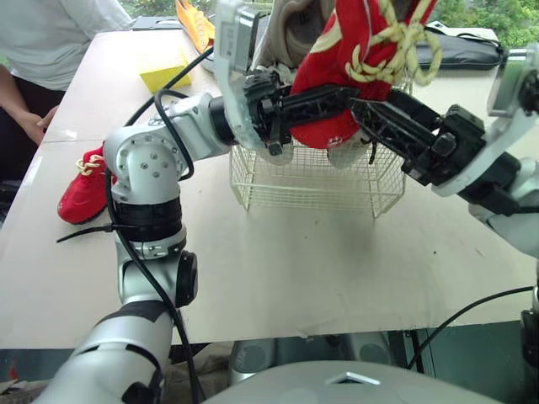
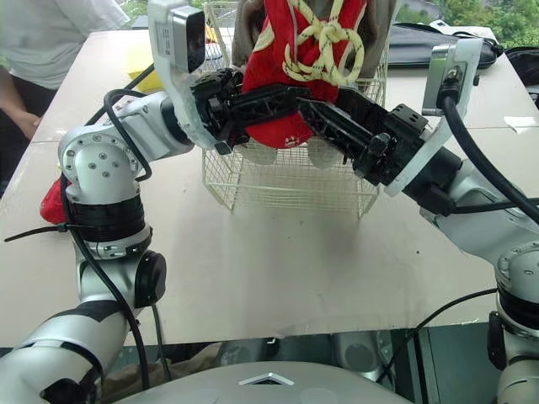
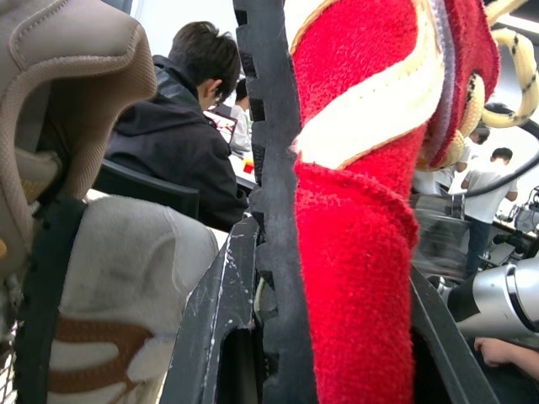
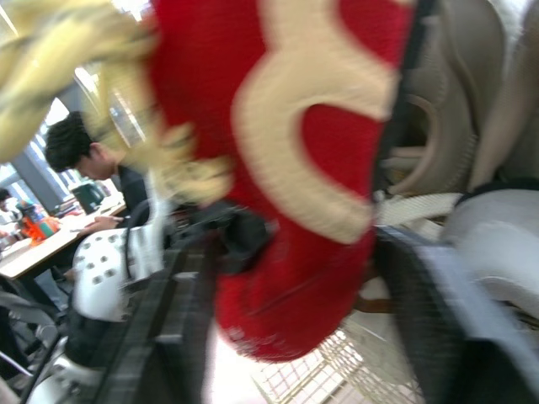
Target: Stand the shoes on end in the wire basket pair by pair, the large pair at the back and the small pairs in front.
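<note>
Red shoe (image 1: pixel 324 71): napped, fuzzy cloth with smoother cream trim and a braided cream cord lace (image 1: pixel 396 42). Beige shoe (image 3: pixel 76 101): matt woven mesh with a padded collar above a paler, smoother panel. Wire basket (image 1: pixel 312 181): thin cream-coated metal wire; table (image 1: pixel 295 278): pale, smooth, matt board.

Red shoe (image 2: pixel 295 76) w/ cream stripe & laces, beige shoes (image 3: pixel 76 84), white wire basket (image 1: pixel 303 181), 2nd red shoe (image 1: pixel 82 198), yellow box (image 1: pixel 166 71)

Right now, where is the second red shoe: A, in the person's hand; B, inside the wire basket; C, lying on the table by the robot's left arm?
C: the loose red shoe lies on the table, outside the wire basket.
</note>
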`<action>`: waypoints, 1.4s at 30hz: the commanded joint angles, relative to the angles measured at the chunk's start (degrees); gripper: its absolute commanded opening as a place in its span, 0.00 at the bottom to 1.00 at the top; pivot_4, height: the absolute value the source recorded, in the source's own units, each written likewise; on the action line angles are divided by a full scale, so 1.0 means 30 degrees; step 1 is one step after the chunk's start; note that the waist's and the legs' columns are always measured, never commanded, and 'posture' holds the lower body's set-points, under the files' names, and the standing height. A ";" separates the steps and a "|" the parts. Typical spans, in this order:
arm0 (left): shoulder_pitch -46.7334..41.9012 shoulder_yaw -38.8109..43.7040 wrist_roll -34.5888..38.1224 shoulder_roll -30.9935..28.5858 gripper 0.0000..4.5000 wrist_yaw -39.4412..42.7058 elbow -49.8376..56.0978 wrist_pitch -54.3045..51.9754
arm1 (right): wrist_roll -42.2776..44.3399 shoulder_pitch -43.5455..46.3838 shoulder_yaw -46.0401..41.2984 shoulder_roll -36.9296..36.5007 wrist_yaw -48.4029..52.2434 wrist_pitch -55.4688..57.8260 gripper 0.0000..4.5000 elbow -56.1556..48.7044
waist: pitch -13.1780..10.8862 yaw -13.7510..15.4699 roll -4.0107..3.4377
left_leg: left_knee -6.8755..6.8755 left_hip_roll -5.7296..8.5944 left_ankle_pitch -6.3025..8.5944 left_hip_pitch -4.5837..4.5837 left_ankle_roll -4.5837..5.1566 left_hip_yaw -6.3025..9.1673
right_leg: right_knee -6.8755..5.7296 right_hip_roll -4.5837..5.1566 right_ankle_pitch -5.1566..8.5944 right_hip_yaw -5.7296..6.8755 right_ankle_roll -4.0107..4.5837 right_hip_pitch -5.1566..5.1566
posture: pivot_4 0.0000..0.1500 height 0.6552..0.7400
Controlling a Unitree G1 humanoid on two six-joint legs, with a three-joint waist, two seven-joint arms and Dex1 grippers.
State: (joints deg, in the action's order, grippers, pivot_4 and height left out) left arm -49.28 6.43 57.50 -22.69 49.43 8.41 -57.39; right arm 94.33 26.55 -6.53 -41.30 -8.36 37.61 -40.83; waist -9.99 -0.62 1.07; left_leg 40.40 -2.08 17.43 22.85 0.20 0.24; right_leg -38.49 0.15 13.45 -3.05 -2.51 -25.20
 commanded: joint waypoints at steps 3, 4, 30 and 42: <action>0.0123 -0.0632 0.0715 -0.0182 0.14 0.0595 0.1320 -0.0268 | 0.0113 0.0430 -0.0418 0.0050 -0.0003 -0.0516 0.04 -0.0375 | 0.0000 0.0001 0.0001 | -0.0001 0.0001 0.0001 -0.0001 0.0003 0.0005 | 0.0000 0.0002 0.0000 0.0003 0.0000 0.0001 | 1.00 1.00; 0.0177 -0.0640 0.0781 -0.0240 0.14 0.0673 0.1368 -0.0313 | 0.0119 0.0442 -0.0412 0.0053 0.0016 -0.0509 0.00 -0.0353 | 0.0000 -0.0010 0.0000 | 0.0000 0.0000 0.0001 0.0001 0.0003 0.0009 | 0.0001 0.0001 0.0000 0.0008 0.0000 0.0001 | 1.00 1.00; 1.0766 0.1346 -0.2260 -0.8443 0.85 0.6882 0.6624 0.5637 | -1.1618 -0.7594 -0.4384 -0.3806 1.2577 -0.2555 0.00 -0.0650 | -0.0003 0.0094 0.0003 | -0.0040 -0.0017 0.0007 -0.0027 0.0010 -0.0009 | 0.0073 -0.0007 0.0002 0.0012 -0.0001 0.0028 | 1.00 1.00; 1.2845 0.1213 -0.3109 -0.7979 0.85 0.6156 0.7352 0.7749 | -1.8595 -0.7016 -0.1778 -0.2142 1.4042 -0.4442 0.00 0.1831 | -0.0001 0.0035 0.0003 | -0.0031 -0.0018 0.0007 -0.0044 0.0010 -0.0031 | 0.0083 -0.0011 0.0001 -0.0014 -0.0001 0.0036 | 1.00 1.00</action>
State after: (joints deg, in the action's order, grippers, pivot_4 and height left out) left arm -10.53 9.46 48.38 -47.15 68.48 28.66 -36.00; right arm 40.51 5.40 -11.59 -46.76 32.42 24.75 -35.28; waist -9.99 -0.52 1.08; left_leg 40.30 -2.13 17.45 22.72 0.23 0.14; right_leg -38.24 0.13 13.45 -3.09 -2.52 -25.09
